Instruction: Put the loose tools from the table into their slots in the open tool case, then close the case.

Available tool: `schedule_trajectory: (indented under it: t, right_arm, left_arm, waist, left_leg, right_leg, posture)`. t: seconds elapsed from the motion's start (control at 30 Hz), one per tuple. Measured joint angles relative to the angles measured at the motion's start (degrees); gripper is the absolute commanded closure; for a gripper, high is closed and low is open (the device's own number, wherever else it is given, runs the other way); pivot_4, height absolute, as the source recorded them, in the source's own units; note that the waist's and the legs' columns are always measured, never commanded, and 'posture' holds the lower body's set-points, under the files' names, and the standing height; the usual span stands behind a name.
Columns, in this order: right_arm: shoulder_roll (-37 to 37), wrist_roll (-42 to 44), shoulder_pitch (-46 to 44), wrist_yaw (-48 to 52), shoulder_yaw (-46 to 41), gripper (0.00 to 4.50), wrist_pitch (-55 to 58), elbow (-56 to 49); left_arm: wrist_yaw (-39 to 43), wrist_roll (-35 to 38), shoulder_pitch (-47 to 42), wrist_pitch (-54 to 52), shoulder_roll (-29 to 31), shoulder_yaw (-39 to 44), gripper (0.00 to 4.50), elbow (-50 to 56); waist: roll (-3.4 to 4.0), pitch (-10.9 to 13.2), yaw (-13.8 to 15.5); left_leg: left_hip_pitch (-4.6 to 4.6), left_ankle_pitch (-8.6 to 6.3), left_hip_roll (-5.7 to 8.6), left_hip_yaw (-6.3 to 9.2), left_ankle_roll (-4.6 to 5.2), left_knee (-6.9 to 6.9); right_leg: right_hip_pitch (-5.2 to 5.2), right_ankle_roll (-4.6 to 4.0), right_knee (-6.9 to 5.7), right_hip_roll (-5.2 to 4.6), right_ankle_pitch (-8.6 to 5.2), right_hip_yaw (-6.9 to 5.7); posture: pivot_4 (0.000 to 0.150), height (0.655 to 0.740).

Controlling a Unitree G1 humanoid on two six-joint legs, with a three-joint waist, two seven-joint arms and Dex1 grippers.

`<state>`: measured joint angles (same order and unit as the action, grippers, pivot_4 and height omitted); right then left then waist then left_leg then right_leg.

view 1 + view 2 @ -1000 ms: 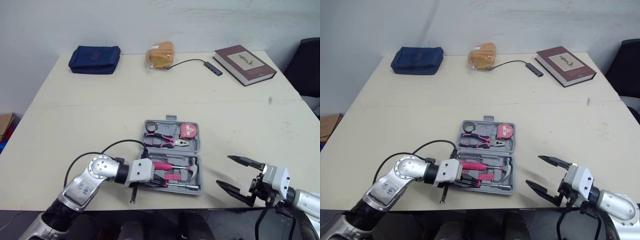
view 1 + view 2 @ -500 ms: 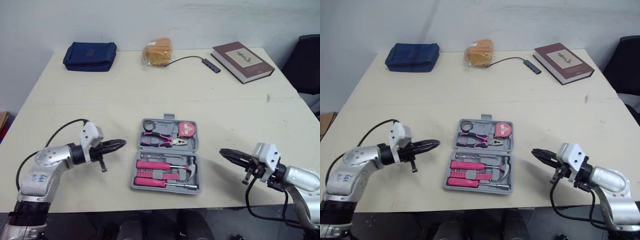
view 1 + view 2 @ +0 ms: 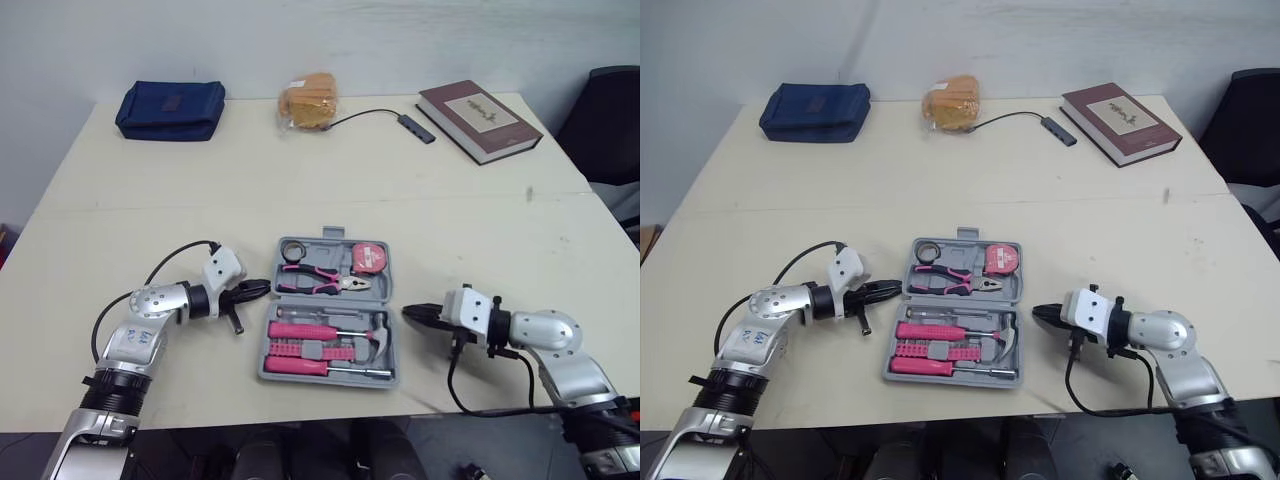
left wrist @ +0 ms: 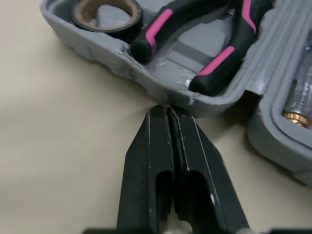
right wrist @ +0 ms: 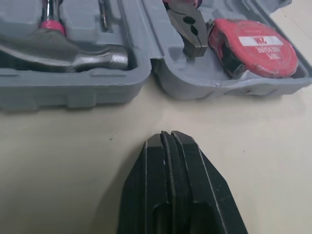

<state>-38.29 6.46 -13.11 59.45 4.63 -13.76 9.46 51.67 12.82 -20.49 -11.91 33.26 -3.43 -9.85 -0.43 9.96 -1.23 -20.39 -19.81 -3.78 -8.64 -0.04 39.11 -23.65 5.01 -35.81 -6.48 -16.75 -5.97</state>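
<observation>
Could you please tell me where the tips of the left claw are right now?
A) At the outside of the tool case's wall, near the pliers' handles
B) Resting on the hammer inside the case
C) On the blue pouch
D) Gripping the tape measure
A: the left wrist view shows the shut left claw with its tips right at the outer wall of the tool case, close to the handles of the pliers lying inside.

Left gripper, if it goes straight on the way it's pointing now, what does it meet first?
The case: its outer wall, on the half holding the pliers and tape roll, near the hinge. The left gripper is shut, and its tips look nearly against that wall, though contact is unclear.
</observation>
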Motion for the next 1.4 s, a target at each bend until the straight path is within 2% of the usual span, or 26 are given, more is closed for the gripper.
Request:
schedule_trajectory:
  t: [0.3, 0.57, 0.87, 0.97, 1.0, 1.07, 1.1, 1.17, 1.23, 1.27, 1.4]
  right_arm:
    - [2.27, -1.24, -3.43, -1.22, 1.84, 4.41, 1.84, 1.08]
    - [1.79, -1.26, -3.54, -0.12, 1.92, 4.41, 5.15, -0.75]
    - [-0.95, -0.89, -3.41, 2.29, 2.39, 4.41, 7.86, -3.42]
    - [-3.21, 1.97, -1.8, 4.05, 1.18, 4.5, 11.61, -4.89]
    - [-3.66, 3.54, -1.13, 4.2, 0.08, 3.83, 14.08, -5.22]
    - [-4.84, 5.58, -0.07, 4.49, -1.92, 3.03, 17.35, -5.46]
    - [-5.5, 6.15, 0.42, 4.65, -2.89, 2.41, 17.98, -5.57]
    - [-6.2, 7.93, 0.98, 4.52, -5.17, 1.51, 19.71, -6.41]
    - [-6.13, 12.1, 0.96, 2.35, -8.3, 0.46, 26.49, -9.8]
    - [-6.13, 14.18, 0.51, 0.09, -9.83, 0.05, 32.25, -12.22]
    - [-8.14, 23.8, -7.99, -9.25, -11.9, 0.05, 64.47, -20.59]
  left_arm:
    - [0.13, -0.12, 3.01, -0.78, -1.86, -1.25, 4.5, 4.95]
    - [-0.13, -0.04, 7.29, -3.93, -1.08, -1.25, 4.5, 11.55]
    - [-1.61, -0.72, 9.16, -4.68, 1.4, -1.12, 4.5, 14.4]
    - [-1.43, 0.12, 10.45, -5.14, 4.01, 1.35, 3.64, 14.46]
    - [-1.21, 0.42, 11.01, -5.53, 5.21, 2.47, 3.18, 14.52]
    - [-1.12, 0.79, 12.01, -6.06, 6.82, 4.37, 2.2, 14.7]
    - [-1.09, 1.47, 12.28, -6.88, 7.24, 5.33, 1.71, 14.76]
    - [-0.97, 3.61, 12.55, -10.04, 8.04, 7.41, 0.82, 15.27]
    - [-1.27, 7.27, 12.14, -15.91, 8.52, 9.92, 0.0, 18.09]
    - [-1.95, 9.32, 11.26, -19.79, 8.62, 10.93, 0.0, 19.98]
    - [-8.1, 16.31, 3.94, -39.17, 8.66, 13.14, 0.0, 25.3]
  waist:
    - [-0.02, -0.01, -0.31]
    - [-0.01, -0.01, -0.34]
    - [-0.01, -0.01, -0.33]
    - [-0.01, -0.01, -0.37]
    - [-0.01, -0.01, -0.38]
    - [0.02, 0.01, -0.34]
    - [0.04, 0.03, -0.33]
    - [0.04, 0.05, -0.31]
    - [0.04, 0.13, -0.3]
    - [0.04, 0.13, -0.27]
    - [0.04, 0.14, -0.3]
  left_leg:
    - [0.0, 0.0, -0.06, 0.02, 0.03, 0.0]
    - [0.0, -0.01, -0.09, 0.03, 0.04, -0.04]
    - [0.0, -0.02, -0.1, 0.05, 0.04, -0.08]
    - [0.01, -0.03, -0.15, 0.06, 0.04, -0.1]
    - [0.02, -0.04, -0.16, 0.06, 0.04, -0.1]
    - [0.01, -0.04, -0.14, 0.06, 0.05, -0.1]
    - [-0.01, -0.06, -0.14, 0.06, 0.07, -0.1]
    - [-0.03, -0.08, -0.14, 0.06, 0.06, -0.1]
    - [-0.07, -0.09, -0.15, 0.09, 0.04, -0.1]
    - [-0.09, -0.08, -0.15, 0.11, 0.04, -0.1]
    - [-0.16, -0.04, -0.05, 0.21, 0.05, -0.09]
  right_leg:
    - [0.0, 0.01, -0.01, -0.1, 0.0, 0.01]
    - [0.0, 0.0, 0.02, -0.13, 0.0, 0.01]
    - [0.0, -0.01, 0.06, -0.14, -0.01, 0.0]
    - [-0.01, -0.05, 0.05, -0.17, -0.03, 0.0]
    - [-0.01, -0.06, 0.05, -0.18, -0.03, 0.0]
    - [-0.02, -0.07, 0.05, -0.21, -0.04, 0.0]
    - [-0.04, -0.07, 0.05, -0.22, -0.04, 0.0]
    - [-0.06, -0.07, 0.05, -0.22, -0.04, 0.0]
    - [-0.09, -0.07, 0.02, -0.24, -0.04, 0.01]
    - [-0.09, -0.07, 0.02, -0.29, -0.04, 0.02]
    - [-0.17, -0.07, -0.08, -0.65, -0.04, 0.05]
  posture:
    - [0.15, 0.74]
    - [0.15, 0.74]
    - [0.15, 0.74]
    - [0.15, 0.74]
    - [0.15, 0.74]
    - [0.15, 0.74]
    - [0.15, 0.74]
    - [0.15, 0.74]
    - [0.15, 0.74]
    - [0.15, 0.74]
    - [0.15, 0.74]
